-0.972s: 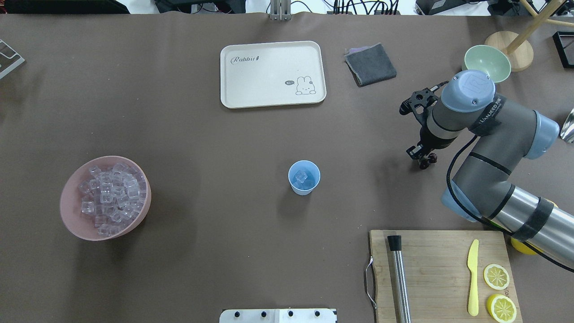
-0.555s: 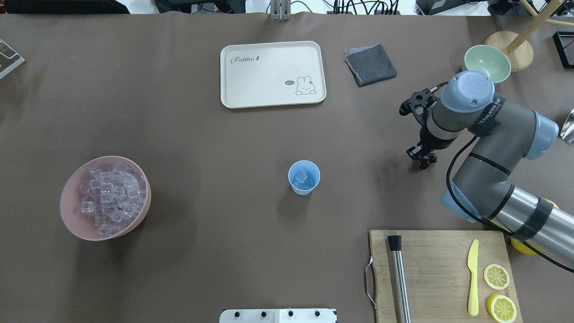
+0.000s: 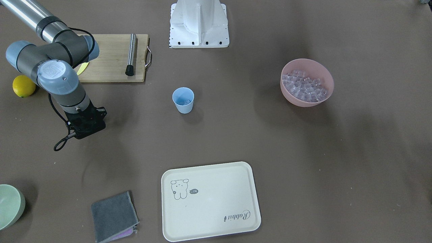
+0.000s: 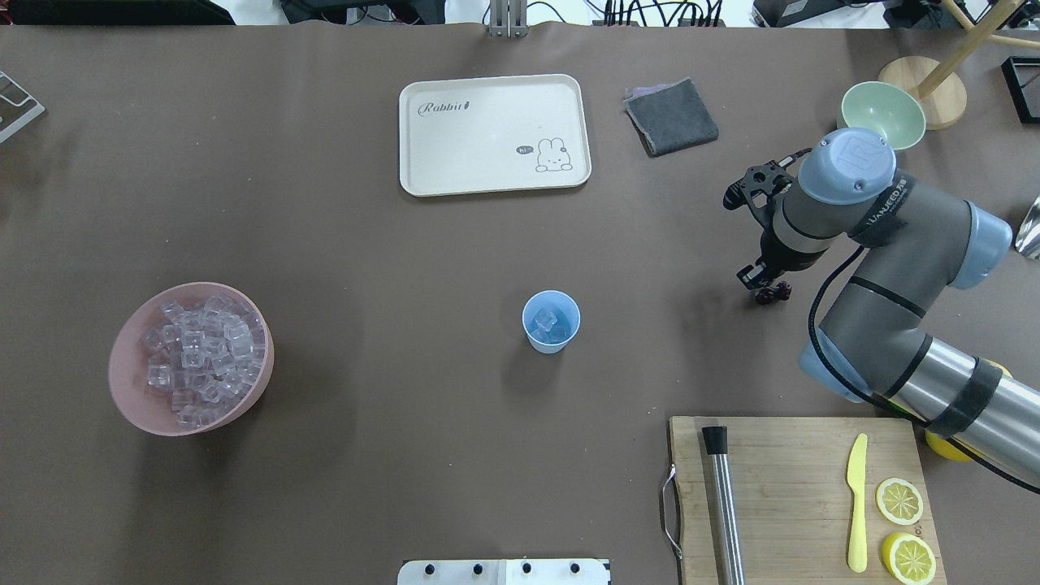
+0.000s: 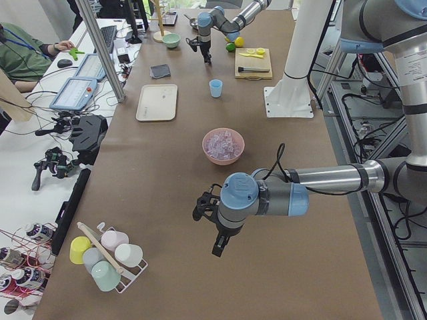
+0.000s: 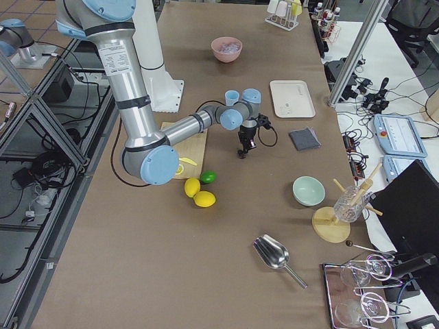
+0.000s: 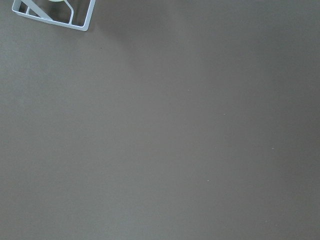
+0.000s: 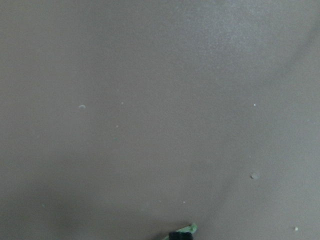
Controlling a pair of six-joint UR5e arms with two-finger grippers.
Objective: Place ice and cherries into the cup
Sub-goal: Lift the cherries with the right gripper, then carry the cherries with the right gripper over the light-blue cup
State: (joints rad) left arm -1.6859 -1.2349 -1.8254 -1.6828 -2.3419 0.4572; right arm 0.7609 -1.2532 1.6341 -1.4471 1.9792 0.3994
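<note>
Scarcely shifted, the right gripper (image 4: 762, 280) sits at the dark-red glossy cherries (image 4: 772, 294), right of centre; whether it grips them I cannot tell. The light blue plastic cup (image 4: 551, 322), mid-frame, well apart, holds clear ice cubes (image 4: 546, 323). A shallow pinch could drop the cherries onto the desk (image 4: 390, 244).

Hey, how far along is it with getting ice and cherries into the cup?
Done: a few ice cubes already lie in the cup. In hand: the cherries hang at the right gripper, apparently gripped, well off to the cup's side. Still to do: carry them over and drop them in; none are in the cup yet.
</note>
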